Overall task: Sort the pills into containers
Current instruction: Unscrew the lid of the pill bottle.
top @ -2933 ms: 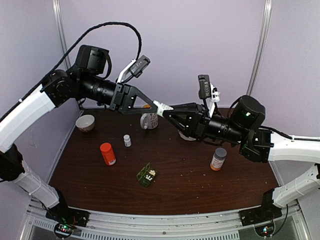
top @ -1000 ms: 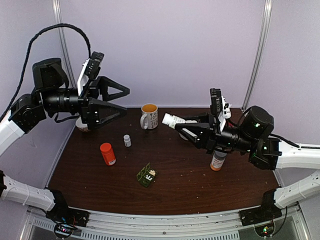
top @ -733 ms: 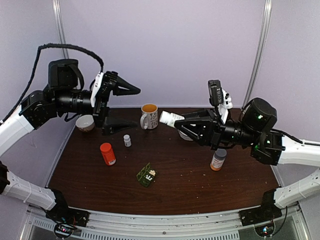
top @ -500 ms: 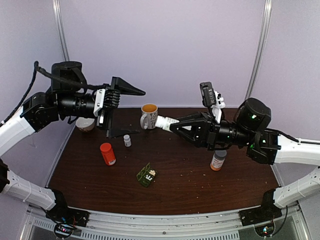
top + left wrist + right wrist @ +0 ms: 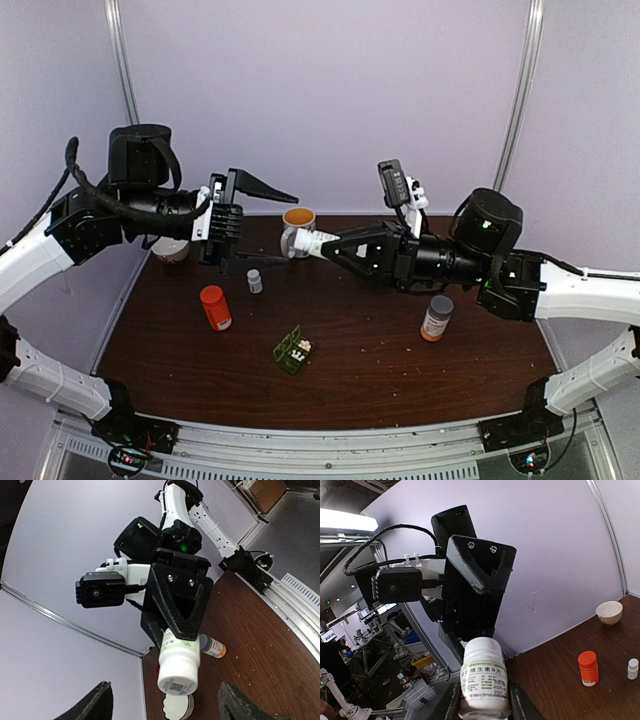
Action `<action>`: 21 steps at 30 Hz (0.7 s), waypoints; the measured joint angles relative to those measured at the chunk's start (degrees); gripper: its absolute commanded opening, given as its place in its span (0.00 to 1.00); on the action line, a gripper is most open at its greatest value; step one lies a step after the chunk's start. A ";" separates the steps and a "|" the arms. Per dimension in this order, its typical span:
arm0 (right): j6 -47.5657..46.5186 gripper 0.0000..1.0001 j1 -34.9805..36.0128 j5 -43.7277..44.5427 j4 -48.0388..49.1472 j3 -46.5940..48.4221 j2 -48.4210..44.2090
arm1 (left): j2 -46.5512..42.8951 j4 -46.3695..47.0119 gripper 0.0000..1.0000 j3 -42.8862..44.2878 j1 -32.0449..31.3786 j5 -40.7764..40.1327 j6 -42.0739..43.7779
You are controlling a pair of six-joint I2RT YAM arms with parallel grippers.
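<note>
Left gripper (image 5: 288, 228), against the frame half a second earlier, has swung nearer the white bottle (image 5: 312, 243); its jaws stand wide and hold nothing. Right gripper (image 5: 332, 246), centre frame, clamps that bottle level, cap (image 5: 175, 677) facing left. Advised: centre the cap between the left fingers (image 5: 97, 705) before closing, right grip firm. Both arms are raised and reach inward. Pill box (image 5: 293, 350) sits lower centre on the table (image 5: 380, 380), well apart.

Below me, the small dark green pill box (image 5: 289, 354) lies askew on the table (image 5: 400, 370), lid open, white pills (image 5: 302, 347) inside.
</note>
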 measured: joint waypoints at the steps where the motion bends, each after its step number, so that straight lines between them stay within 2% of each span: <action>1: 0.04 0.13 -0.02 -0.13 0.04 0.20 0.31 | 0.00 0.00 0.66 0.02 0.00 -0.02 0.24; 8: 0.92 0.13 -0.02 -0.94 0.59 0.33 1.51 | 0.42 0.02 0.60 0.00 0.00 0.24 1.20; 12: 1.53 0.13 -0.02 -1.20 1.42 0.33 1.92 | 0.94 0.02 0.59 0.00 -0.07 0.57 1.29; 15: 1.77 0.13 -0.02 -1.31 1.97 0.35 2.01 | 1.11 0.02 0.52 0.00 -0.11 0.87 1.29; 21: 2.36 0.13 -0.02 -1.66 2.99 0.35 2.03 | 1.29 0.02 0.45 0.00 -0.11 1.44 1.44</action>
